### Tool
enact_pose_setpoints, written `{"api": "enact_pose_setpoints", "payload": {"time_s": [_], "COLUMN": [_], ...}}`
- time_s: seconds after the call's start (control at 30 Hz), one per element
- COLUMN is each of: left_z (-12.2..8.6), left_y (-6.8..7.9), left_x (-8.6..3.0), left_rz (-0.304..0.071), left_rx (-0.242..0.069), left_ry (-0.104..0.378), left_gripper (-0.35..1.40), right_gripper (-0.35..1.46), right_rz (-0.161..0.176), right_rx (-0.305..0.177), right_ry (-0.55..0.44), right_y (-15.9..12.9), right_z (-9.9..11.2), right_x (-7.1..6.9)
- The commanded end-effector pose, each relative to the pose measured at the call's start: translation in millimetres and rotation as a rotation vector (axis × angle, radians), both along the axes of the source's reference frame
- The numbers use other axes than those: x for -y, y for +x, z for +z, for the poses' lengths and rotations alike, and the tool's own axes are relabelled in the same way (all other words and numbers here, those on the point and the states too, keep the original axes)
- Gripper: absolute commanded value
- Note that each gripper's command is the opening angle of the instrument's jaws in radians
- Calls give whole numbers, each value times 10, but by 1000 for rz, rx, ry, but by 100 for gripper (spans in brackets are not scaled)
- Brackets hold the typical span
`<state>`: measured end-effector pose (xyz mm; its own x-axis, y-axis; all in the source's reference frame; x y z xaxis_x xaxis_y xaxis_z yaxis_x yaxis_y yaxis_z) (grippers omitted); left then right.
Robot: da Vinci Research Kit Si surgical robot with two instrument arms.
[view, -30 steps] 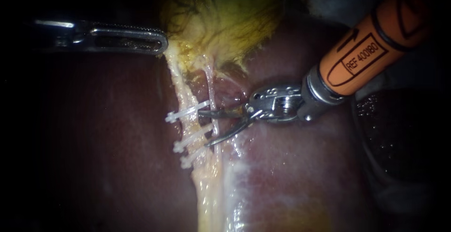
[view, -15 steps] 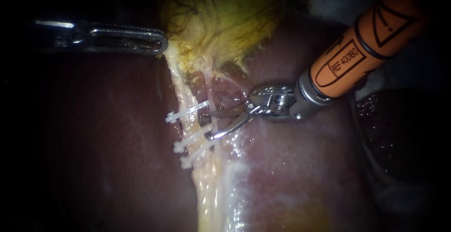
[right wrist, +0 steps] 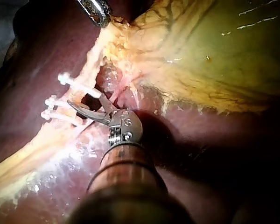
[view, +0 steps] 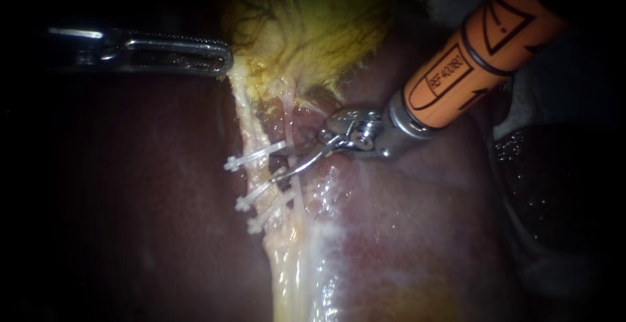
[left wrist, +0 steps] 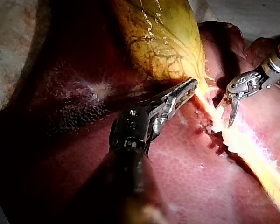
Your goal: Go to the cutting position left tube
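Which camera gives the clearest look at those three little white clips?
The endoscope view: all three white clips lie side on across the pale tube, spread apart and plain to see. The right wrist view shows them too, with the right instrument partly over them. In the left wrist view I cannot make them out.

Yellow gallbladder (view: 306, 29) lies against dark-red liver (view: 417, 231).

Your endoscope sits close above the liver (view: 150, 218), facing down. The gallbladder (view: 306, 29) lies at 12 o'clock and the clips (view: 257, 193) near centre, toward 9 o'clock. Your left wrist camera looks along the left instrument (left wrist: 192, 85) toward the gallbladder, from farther back. Your right wrist camera rides close behind the right instrument (right wrist: 85, 99). All three views share the gallbladder's edge and both instrument tips.
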<state>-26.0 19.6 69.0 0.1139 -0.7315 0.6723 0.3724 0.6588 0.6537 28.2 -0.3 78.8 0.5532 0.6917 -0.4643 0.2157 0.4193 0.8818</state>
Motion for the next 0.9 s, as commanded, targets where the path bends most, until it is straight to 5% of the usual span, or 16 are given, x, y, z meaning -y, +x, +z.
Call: {"api": "enact_pose_setpoints", "payload": {"time_s": [0.03, 0.6, 0.9], "left_z": [0, 1, 2], "left_y": [0, 0, 0], "left_x": [0, 0, 0], "left_rz": [0, 0, 1], "left_rx": [0, 0, -3], "left_ry": [0, 0, 0], "left_gripper": [-35, -35, -35], "right_gripper": [65, 65, 62], "right_rz": [-1, 4, 27], "right_rx": [-5, -51, -146], "right_ry": [1, 30, 2], "right_y": [2, 32, 53], "right_z": [0, -8, -16], "right_x": [0, 19, 32]}}
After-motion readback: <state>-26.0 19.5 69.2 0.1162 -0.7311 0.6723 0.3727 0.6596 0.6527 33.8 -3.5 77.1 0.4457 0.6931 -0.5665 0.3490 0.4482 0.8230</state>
